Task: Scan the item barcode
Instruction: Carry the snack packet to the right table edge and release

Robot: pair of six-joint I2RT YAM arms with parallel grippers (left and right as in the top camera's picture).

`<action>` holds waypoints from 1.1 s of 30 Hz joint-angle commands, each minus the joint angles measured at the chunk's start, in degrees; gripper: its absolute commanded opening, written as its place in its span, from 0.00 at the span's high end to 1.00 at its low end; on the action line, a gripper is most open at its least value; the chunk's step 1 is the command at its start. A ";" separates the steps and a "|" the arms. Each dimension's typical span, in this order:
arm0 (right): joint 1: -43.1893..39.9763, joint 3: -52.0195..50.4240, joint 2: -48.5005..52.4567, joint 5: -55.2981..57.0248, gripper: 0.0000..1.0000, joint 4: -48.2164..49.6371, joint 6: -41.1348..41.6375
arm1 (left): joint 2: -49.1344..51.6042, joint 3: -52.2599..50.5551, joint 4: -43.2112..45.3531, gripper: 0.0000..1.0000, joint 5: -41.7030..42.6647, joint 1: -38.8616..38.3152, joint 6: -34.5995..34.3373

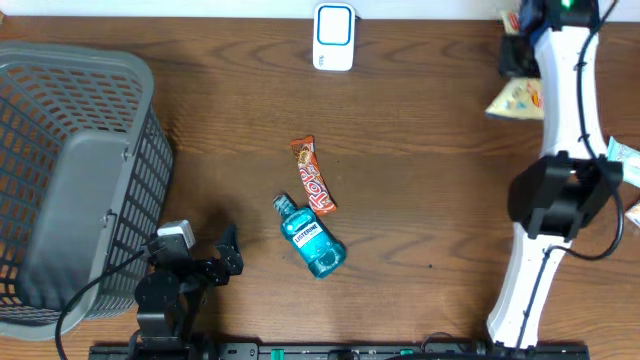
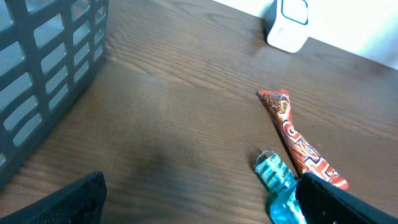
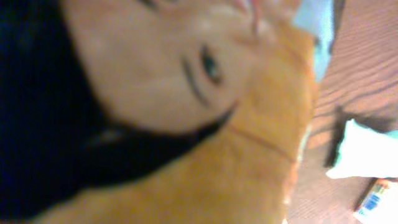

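- Left gripper (image 1: 231, 250): jaws spread wide, nothing between them; it is raised above the near left corner of the worktop (image 1: 440, 140), just beside the grey plastic basket (image 1: 150, 150); in the left wrist view its two dark fingers (image 2: 65, 202) frame bare wood.
- Listerine mouthwash bottle (image 1: 314, 240): blue-green, lying on its side near the middle of the worktop, towards the near edge; cap pointing to the far left; well apart from the left gripper.
- Candy bar (image 1: 314, 179): orange-red wrapper, lying flat just beyond the bottle; its near end is close against the bottle's shoulder, contact not discernible.
- White scanner unit (image 1: 333, 37): upright at the middle of the far edge; well apart from both items.
- Right gripper (image 1: 517, 48): at the far right corner; jaws pressed together; fingers not visible in its own wrist view, but it pinches the yellowish snack packet.
- Orange packet printed with a face (image 3: 205, 124): fills the right wrist view, close to the lens and blurred; no barcode is legible.
- Yellowish snack packet (image 1: 516, 98): held up near the far right corner in the right gripper.
- Further small packs (image 1: 620, 152) lie along the right edge; type not determinable.
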 commanded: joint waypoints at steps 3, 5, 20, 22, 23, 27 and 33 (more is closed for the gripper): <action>-5.68 -10.08 1.14 2.05 0.99 6.82 -1.73 | 0.04 -0.81 -0.92 0.02 0.70 -0.13 0.72; -7.82 -11.93 1.14 4.70 0.99 9.09 -2.47 | 0.04 -0.81 -0.92 0.02 0.70 -0.13 0.72; -21.40 -20.57 0.96 2.58 0.07 18.67 -5.99 | 0.04 -0.81 -0.92 0.02 0.70 -0.13 0.72; -22.08 -19.52 0.11 2.36 0.01 17.59 -2.54 | 0.04 -0.81 -0.92 0.02 0.70 -0.13 0.72; -22.23 -18.84 -0.57 1.49 0.01 17.11 -1.31 | 0.04 -0.81 -0.92 0.02 0.70 -0.13 0.72; -22.03 -16.24 -6.21 -7.63 0.01 16.68 -0.79 | 0.04 -0.81 -0.92 0.02 0.72 -0.13 0.72; -17.86 -16.13 -18.84 -13.81 0.01 18.53 1.49 | 0.04 -0.81 -0.92 0.02 0.70 -0.13 0.72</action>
